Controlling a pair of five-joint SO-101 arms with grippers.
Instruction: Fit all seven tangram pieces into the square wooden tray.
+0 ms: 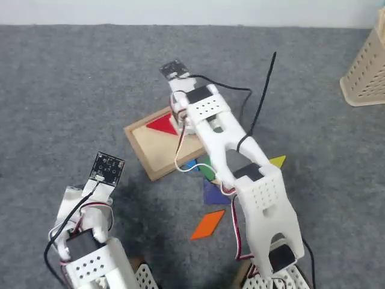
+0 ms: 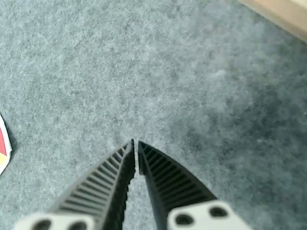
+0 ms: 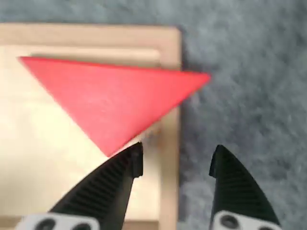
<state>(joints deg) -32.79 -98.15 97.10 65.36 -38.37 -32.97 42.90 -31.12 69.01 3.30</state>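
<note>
When viewed from the right wrist, shows right gripper spread above the rim of the wooden tray, red triangle inside, one corner across that rim. From left wrist, shows left gripper pressed together over carpet. From high, adds orange parallelogram off the tray.

Red triangle in wooden tray, corner over rim; orange parallelogram outside.

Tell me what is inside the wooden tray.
A red triangle lies in the wooden tray, one corner over the rim, bare wood beside it. The right arm covers part of the tray, so anything under it cannot be seen.
</note>
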